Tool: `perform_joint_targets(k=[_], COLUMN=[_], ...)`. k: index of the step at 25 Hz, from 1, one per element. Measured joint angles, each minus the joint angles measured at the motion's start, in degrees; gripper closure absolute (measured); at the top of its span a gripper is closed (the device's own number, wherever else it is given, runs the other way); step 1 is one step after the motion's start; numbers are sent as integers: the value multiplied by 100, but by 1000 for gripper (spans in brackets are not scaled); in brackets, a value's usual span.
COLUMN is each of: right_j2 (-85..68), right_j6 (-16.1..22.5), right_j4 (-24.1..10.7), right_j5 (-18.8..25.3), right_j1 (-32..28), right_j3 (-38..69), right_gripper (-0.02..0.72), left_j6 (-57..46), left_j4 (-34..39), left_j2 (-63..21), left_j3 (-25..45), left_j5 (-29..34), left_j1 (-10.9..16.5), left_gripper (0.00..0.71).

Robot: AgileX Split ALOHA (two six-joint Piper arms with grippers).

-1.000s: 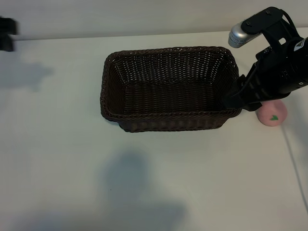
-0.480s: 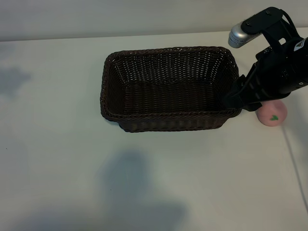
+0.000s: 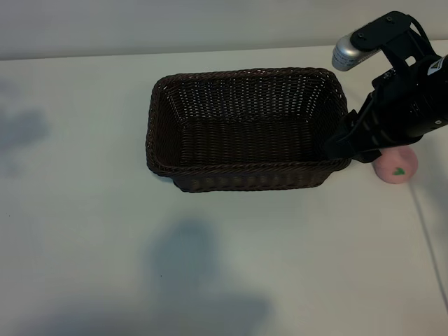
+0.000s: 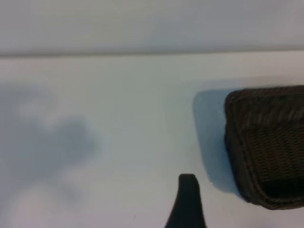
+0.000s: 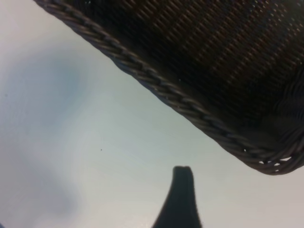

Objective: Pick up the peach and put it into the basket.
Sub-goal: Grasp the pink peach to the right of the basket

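Over on the left of the exterior view, the white surface (image 3: pixel 84 231) carries only soft grey shadows, and the left arm itself is out of that picture. Its wrist view catches one dark fingertip (image 4: pixel 188 187) of the left gripper, raised over bare surface with the basket's corner off to one side; the jaws stand wide apart and nothing is between them.

Into the middle now: the basket (image 3: pixel 245 178), dark brown wicker with rounded corners and sloping sides, sits square on the surface, its long sides running across the view. Nothing lies inside it.

Moving right, the right arm reaches in from the edge of the view, black links with a silver cylinder near its top. The right gripper (image 3: pixel 348 145) hangs at the basket's right end, angled downward, well above the rim near the near corner. Its own wrist view shows a single dark fingertip (image 5: pixel 182 178) over the surface with the braided rim close by. The jaws are spread wide, holding nothing.

Furthest right, the peach (image 3: pixel 396 166), pale pink with its small green mark facing the camera, rests on the surface just outside the basket, partly tucked under the right arm.
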Motion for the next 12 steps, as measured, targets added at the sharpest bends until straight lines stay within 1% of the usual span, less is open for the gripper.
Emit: perform_joint_targets(k=[2, 4, 5, 12], right_j2=[0, 0, 0, 0], right_j6=[0, 0, 0, 0], right_j4=[0, 0, 0, 0], right_j5=[0, 0, 1, 6], right_j1=[0, 0, 0, 0], right_j3=[0, 0, 0, 0], right_gripper=[109, 109, 109, 109], left_j6=[72, 137, 179, 731], left_j4=[-20, -53, -103, -598], left_j2=[-273, -570, -873, -1951], left_j3=[26, 199, 372, 1688], left_j5=[7, -11, -45, -303], left_j1=[0, 0, 0, 0], left_gripper=[114, 114, 114, 114])
